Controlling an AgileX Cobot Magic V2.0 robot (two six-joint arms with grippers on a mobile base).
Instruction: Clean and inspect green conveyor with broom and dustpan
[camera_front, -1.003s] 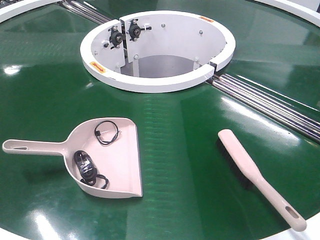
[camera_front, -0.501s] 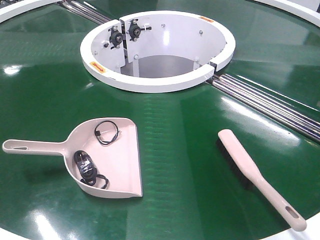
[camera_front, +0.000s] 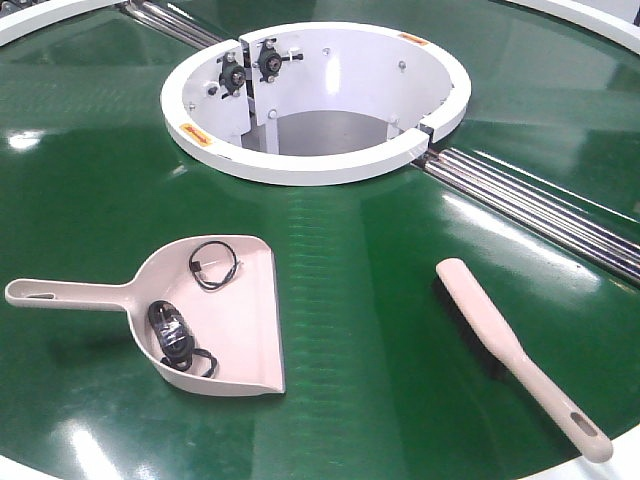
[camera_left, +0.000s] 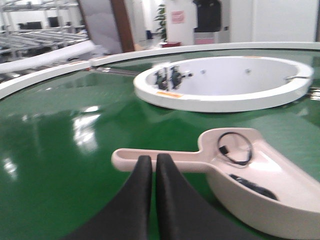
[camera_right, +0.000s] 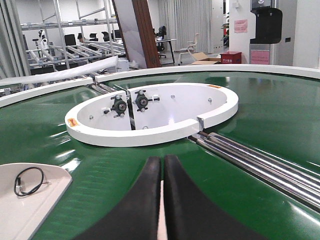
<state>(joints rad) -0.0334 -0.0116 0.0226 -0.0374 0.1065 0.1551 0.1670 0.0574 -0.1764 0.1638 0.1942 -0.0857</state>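
Note:
The pale pink dustpan (camera_front: 250, 340) lies on the green conveyor (camera_front: 350, 300) at the front left, handle pointing left. It holds a black cable loop (camera_front: 213, 265) and a black bundle (camera_front: 175, 335). The slim broom (camera_front: 500, 335) lies flat at the front right, bristles facing left. Neither gripper shows in the front view. In the left wrist view my left gripper (camera_left: 154, 159) is shut and empty, its tips well above the table and away from the dustpan (camera_left: 210, 150) handle. My right gripper (camera_right: 162, 160) is shut, with a thin pale strip of the broom (camera_right: 161, 210) showing below the slit between its fingers.
The white ring-shaped hub (camera_front: 300, 165) stands at the middle back, with black bearings on its inner wall. Silver rollers (camera_front: 540, 205) run from the hub to the right edge. The belt's white rim shows at the front right corner.

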